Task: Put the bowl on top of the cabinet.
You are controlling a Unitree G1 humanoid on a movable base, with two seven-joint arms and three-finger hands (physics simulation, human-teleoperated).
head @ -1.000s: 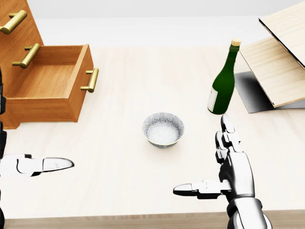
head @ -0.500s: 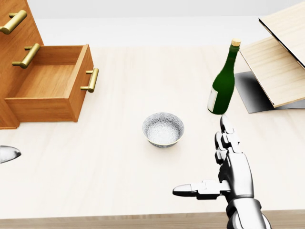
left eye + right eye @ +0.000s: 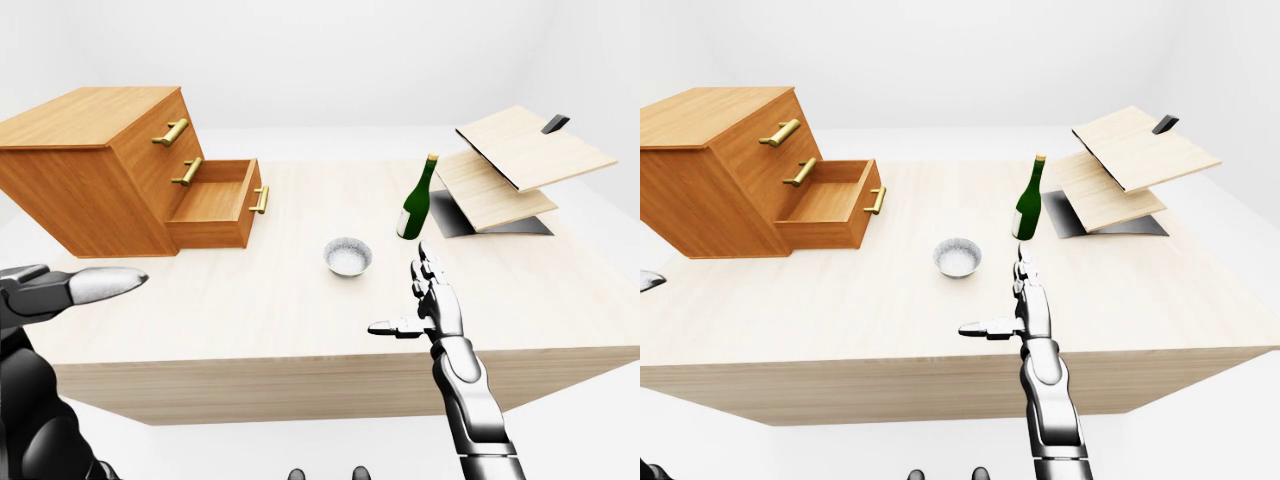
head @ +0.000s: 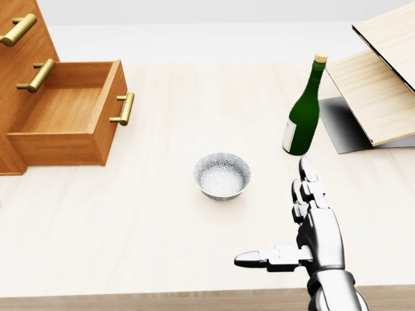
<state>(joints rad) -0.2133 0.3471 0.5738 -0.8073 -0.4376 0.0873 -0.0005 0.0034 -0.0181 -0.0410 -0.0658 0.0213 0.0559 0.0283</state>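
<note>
Head view: your right hand [image 4: 319, 236] is fully spread, with the fingers [image 4: 308, 173] pointing toward the top of the view and the thumb stretched out to the left. It holds nothing and touches nothing. It is above the worktop [image 4: 149, 246] near the bottom edge. The bowl [image 4: 222, 175] stands upright on the worktop, up and to the left of that hand and clearly apart from it. The green bottle [image 4: 303, 113] stands upright just beyond the fingertips. The wooden cabinet [image 3: 90, 170] sits at the left end of the worktop, and its lowest drawer [image 4: 65, 120] is pulled out. In the left-eye view your left hand [image 3: 70, 290] is at the left edge, fingers extended and empty, well apart from the bowl.
</note>
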